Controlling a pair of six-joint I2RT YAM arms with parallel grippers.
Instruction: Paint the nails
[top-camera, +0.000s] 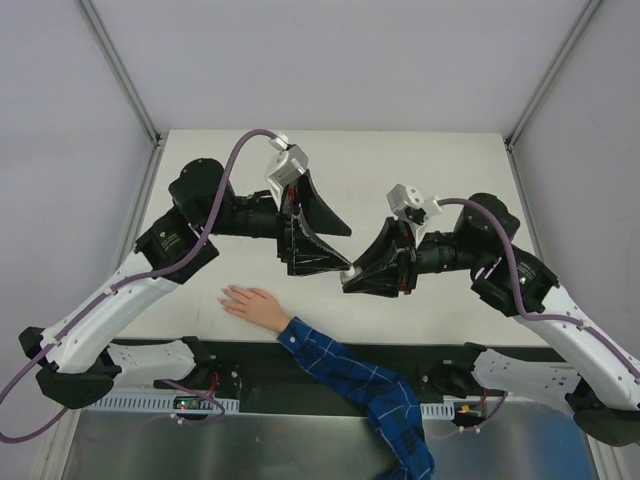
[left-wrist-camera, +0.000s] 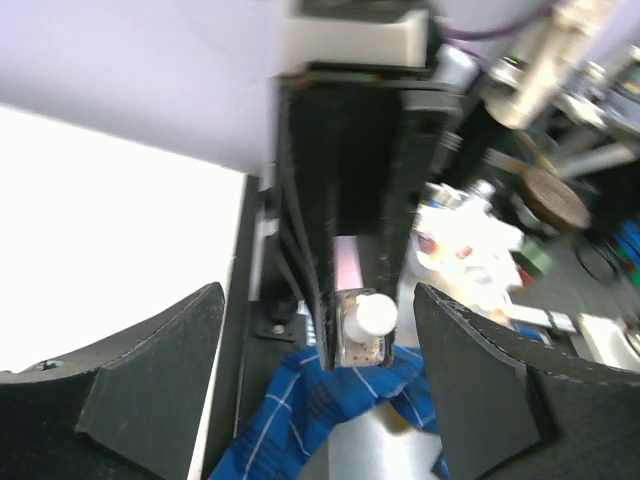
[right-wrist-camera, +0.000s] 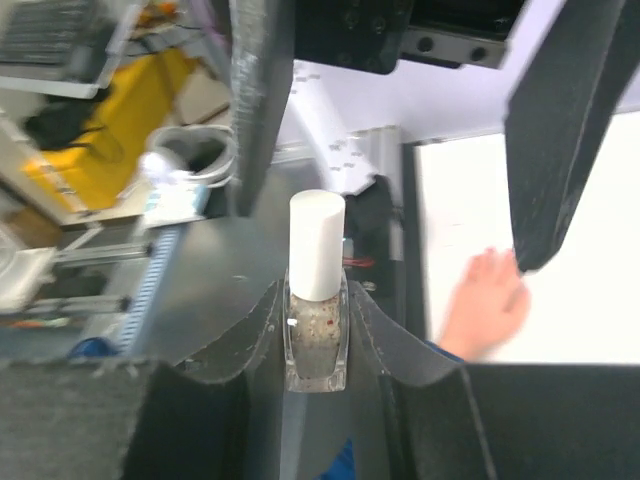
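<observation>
The pale hand (top-camera: 255, 305) with a blue plaid sleeve (top-camera: 350, 375) lies flat on the white table; its nails (top-camera: 226, 296) are too small to make out. My right gripper (top-camera: 352, 280) is shut on a small clear bottle (right-wrist-camera: 316, 345) with a white cap (right-wrist-camera: 317, 245), held above the table to the right of the hand. The blurred hand (right-wrist-camera: 485, 315) shows beyond it. My left gripper (top-camera: 349, 249) is open and empty, its jaws spread just beyond the cap. In the left wrist view, the bottle (left-wrist-camera: 362, 330) sits between my left gripper's (left-wrist-camera: 318, 292) spread fingers.
The white table (top-camera: 420, 160) is walled by pale panels at the left, back and right. Both arm bases and a metal strip (top-camera: 300, 440) lie along the near edge, where the sleeve crosses.
</observation>
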